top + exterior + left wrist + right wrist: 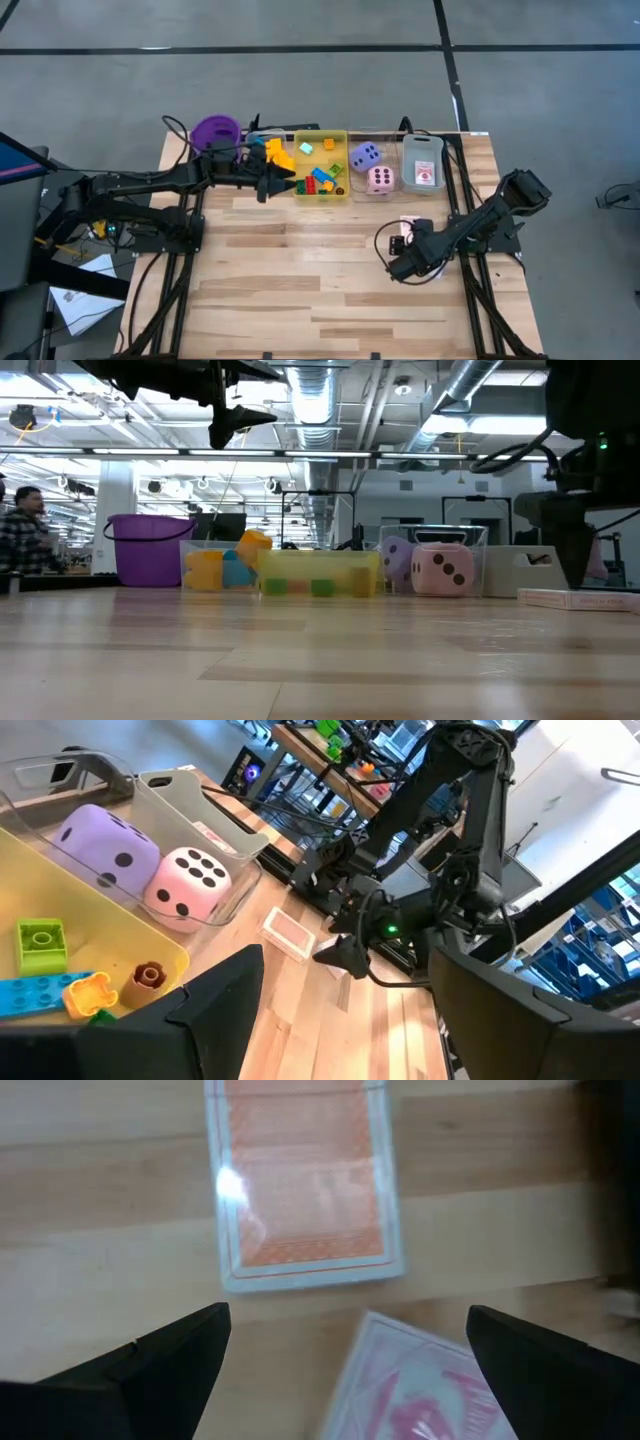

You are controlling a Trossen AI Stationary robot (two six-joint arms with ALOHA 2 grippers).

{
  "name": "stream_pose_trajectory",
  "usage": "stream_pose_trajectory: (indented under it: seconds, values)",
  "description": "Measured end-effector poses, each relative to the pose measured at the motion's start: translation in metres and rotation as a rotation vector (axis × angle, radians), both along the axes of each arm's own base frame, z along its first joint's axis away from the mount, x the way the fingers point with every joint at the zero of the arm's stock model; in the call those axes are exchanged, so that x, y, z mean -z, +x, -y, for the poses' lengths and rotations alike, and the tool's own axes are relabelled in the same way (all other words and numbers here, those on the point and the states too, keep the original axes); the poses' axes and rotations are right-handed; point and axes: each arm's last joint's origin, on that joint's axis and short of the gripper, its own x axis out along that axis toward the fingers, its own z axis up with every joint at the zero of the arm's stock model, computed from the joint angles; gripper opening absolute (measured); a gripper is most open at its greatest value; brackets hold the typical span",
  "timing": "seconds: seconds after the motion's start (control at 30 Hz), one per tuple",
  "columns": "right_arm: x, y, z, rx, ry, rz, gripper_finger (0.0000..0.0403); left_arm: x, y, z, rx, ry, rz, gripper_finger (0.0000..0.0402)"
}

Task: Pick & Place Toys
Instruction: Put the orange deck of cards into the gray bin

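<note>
Right end effector [400, 262] low over the bench [300, 270], fingers spread wide, holding nothing; two red-patterned cards [305, 1180] lie flat just ahead of its fingertips. Left end effector [292, 186] part open, empty, above the yellow tray [345, 162] of blocks

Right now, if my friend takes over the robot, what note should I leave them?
Left gripper: open, holding nothing, above the left edge of the yellow tray.
Right gripper: open, empty, just over two red-patterned cards lying on the table.
Done: building blocks are in the yellow tray; purple die and pink die sit in the clear tray; one card lies in the grey tray.
Left: pick up the two cards; some blocks sit left of the yellow tray.
</note>
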Motion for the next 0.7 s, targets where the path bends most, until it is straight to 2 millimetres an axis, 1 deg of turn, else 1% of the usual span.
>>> stream_pose_trajectory:
  seconds: [0.3,0.43,0.7]
  values:
    - [0.025,-0.005,0.004,0.001,0.028,0.083,0.0400,0.000,0.000,0.000,-0.005,-0.033,0.002,0.0278]
    - [0.028,-0.007,0.009,0.012,0.021,0.091,0.0400,0.000,0.000,0.000,-0.005,-0.033,0.002,0.0278]
    - [0.030,-0.003,0.018,0.037,-0.013,0.106,0.0400,0.000,0.000,0.000,-0.005,-0.033,0.002,0.0278]
